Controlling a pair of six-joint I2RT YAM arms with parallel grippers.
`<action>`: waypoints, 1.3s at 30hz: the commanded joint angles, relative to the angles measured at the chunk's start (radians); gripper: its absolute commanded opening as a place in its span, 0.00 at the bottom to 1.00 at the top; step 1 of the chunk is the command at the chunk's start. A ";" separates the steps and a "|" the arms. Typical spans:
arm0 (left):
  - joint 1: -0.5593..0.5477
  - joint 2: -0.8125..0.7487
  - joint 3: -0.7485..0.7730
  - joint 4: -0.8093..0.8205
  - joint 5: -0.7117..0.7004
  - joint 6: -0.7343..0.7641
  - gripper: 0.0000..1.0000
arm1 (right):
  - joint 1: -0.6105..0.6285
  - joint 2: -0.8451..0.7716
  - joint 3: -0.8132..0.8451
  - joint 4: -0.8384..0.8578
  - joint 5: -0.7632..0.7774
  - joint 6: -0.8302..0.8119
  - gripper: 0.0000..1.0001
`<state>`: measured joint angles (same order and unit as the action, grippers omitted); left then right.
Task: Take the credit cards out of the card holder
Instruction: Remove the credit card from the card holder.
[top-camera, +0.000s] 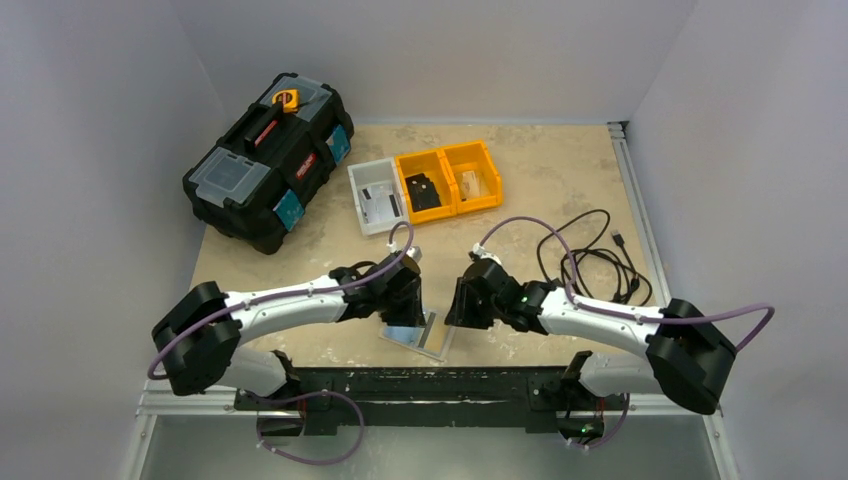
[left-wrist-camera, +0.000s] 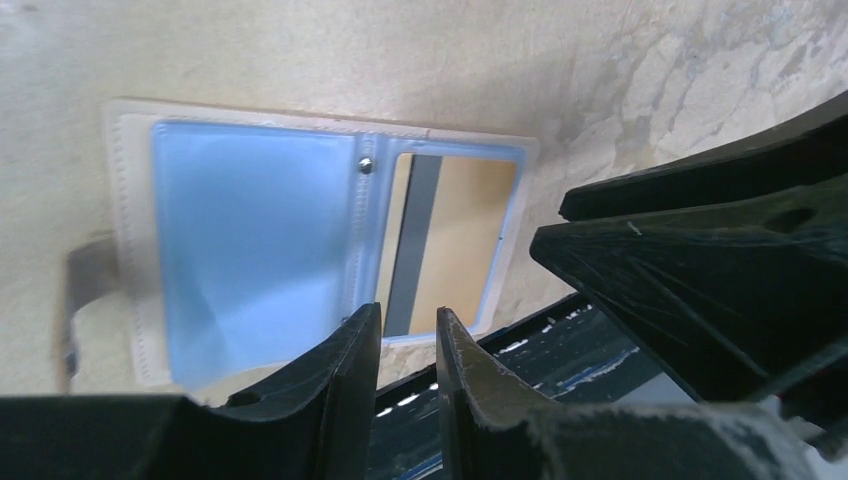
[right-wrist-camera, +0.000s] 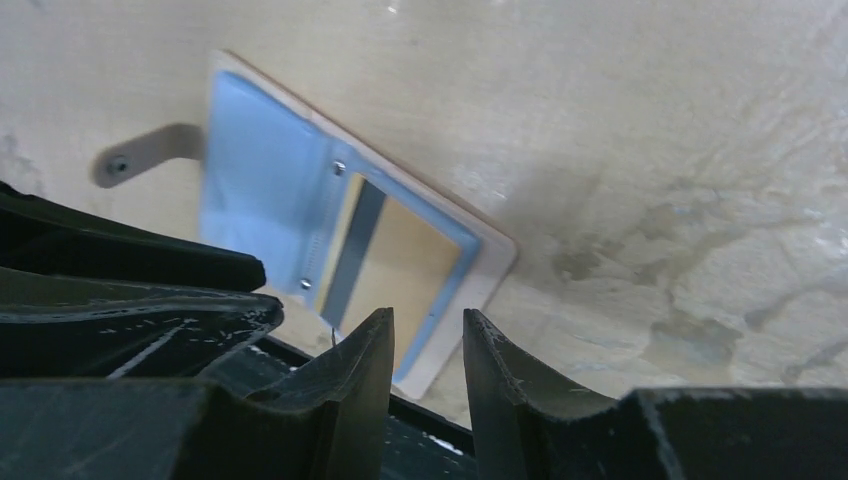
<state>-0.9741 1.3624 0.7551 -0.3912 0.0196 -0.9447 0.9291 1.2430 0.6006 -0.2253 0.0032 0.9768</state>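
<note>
The card holder (top-camera: 417, 336) lies opened flat at the table's near edge, pale-rimmed with a bluish inside (left-wrist-camera: 250, 235) (right-wrist-camera: 262, 180). One half has a window where a beige credit card (left-wrist-camera: 462, 228) (right-wrist-camera: 402, 262) with a dark stripe sits in the pocket. My left gripper (top-camera: 404, 302) (left-wrist-camera: 410, 322) hangs just above the holder's far edge, jaws a narrow gap apart and empty. My right gripper (top-camera: 466, 306) (right-wrist-camera: 428, 325) hovers by the holder's right corner, also slightly open with nothing in it. The two grippers face each other closely.
A black toolbox (top-camera: 268, 160) stands at the back left. A grey bin (top-camera: 375, 195) and two yellow bins (top-camera: 448, 178) with small items sit at the back centre. A black cable (top-camera: 590, 255) coils at the right. The black mounting rail (top-camera: 420, 385) runs just below the holder.
</note>
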 joint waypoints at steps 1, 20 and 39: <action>0.026 0.054 0.019 0.132 0.148 0.022 0.26 | 0.002 -0.020 -0.027 -0.009 0.032 0.032 0.32; 0.057 0.115 -0.011 0.112 0.100 0.008 0.23 | 0.002 0.146 0.039 0.054 0.047 -0.020 0.20; 0.092 0.070 -0.087 0.085 0.048 -0.033 0.23 | -0.001 0.267 0.089 0.066 0.038 -0.078 0.17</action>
<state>-0.8986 1.4525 0.7044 -0.3622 0.0338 -0.9524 0.9291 1.4860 0.6735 -0.1513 0.0265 0.9241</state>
